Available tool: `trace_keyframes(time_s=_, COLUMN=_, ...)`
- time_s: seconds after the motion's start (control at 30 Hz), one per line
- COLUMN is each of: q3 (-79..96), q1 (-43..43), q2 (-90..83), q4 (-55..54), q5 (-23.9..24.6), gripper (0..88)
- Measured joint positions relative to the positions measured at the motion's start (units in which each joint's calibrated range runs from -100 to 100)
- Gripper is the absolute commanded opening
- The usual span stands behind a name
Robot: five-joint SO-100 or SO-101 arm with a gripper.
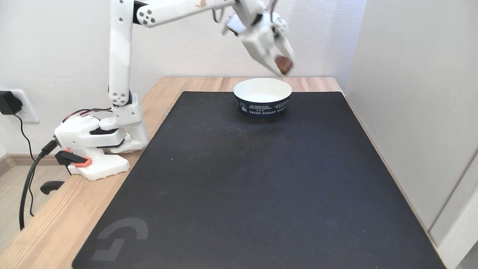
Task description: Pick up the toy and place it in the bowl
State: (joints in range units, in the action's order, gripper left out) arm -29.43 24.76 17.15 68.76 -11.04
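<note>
A wooden table (44, 228) ran away from me toward a pale wall, and most of its top was covered by a large black mat (261, 186) with a faint grey logo near its front left corner. On the bare wood at the left stood the arm (121, 56), white, its base fixed at the table's edge with an orange-tipped clamp and a thick black cable (28, 186) dropping off the side toward the floor. The arm rose straight up, then reached across to the right, high over the mat. At the far end of the mat sat the bowl (262, 106), white inside, navy outside with white lettering. The gripper (286, 71) angled downward over the bowl's right rim, well clear of the mat, and its fingers were closed on the toy (283, 64), a small reddish-brown block pinched near the tips. The toy hung in the air just above the bowl's back right edge, not touching it. The bowl's inside looked bare and white.
</note>
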Motion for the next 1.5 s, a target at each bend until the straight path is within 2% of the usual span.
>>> trace_keyframes(time_s=0.1, q3=6.2, q1=4.0, q2=-2.9, q4=-5.6, q5=3.3, gripper=2.3)
trace_keyframes(time_s=0.13, q3=11.3, q1=7.9, q2=-3.8, q4=-10.4, q5=5.3, gripper=2.3)
trace_keyframes(time_s=0.27, q3=22.6, q1=13.2, q2=-4.9, q4=-20.7, q5=9.8, gripper=2.3)
trace_keyframes(time_s=0.37, q3=27.4, q1=15.6, q2=-5.2, q4=-24.1, q5=11.3, gripper=3.0)
trace_keyframes(time_s=0.47, q3=30.4, q1=15.6, q2=-5.2, q4=-25.1, q5=11.9, gripper=5.9)
trace_keyframes(time_s=0.6, q3=31.0, q1=16.1, q2=-5.6, q4=-24.3, q5=11.9, gripper=18.0)
trace_keyframes(time_s=0.8, q3=31.2, q1=15.7, q2=-7.8, q4=-23.1, q5=11.9, gripper=18.2)
trace_keyframes(time_s=1.1, q3=31.6, q1=11.7, q2=-12.8, q4=-19.8, q5=11.9, gripper=16.9)
trace_keyframes(time_s=1.17, q3=31.7, q1=10.4, q2=-15.5, q4=-17.7, q5=11.9, gripper=10.4)
trace_keyframes(time_s=1.2, q3=31.7, q1=9.6, q2=-17.7, q4=-16.7, q5=11.9, gripper=1.8)
trace_keyframes(time_s=1.33, q3=34.7, q1=4.3, q2=-28.5, q4=-12.4, q5=11.9, gripper=2.3)
trace_keyframes(time_s=1.5, q3=50.2, q1=-5.7, q2=-45.6, q4=-15.4, q5=11.9, gripper=2.2)
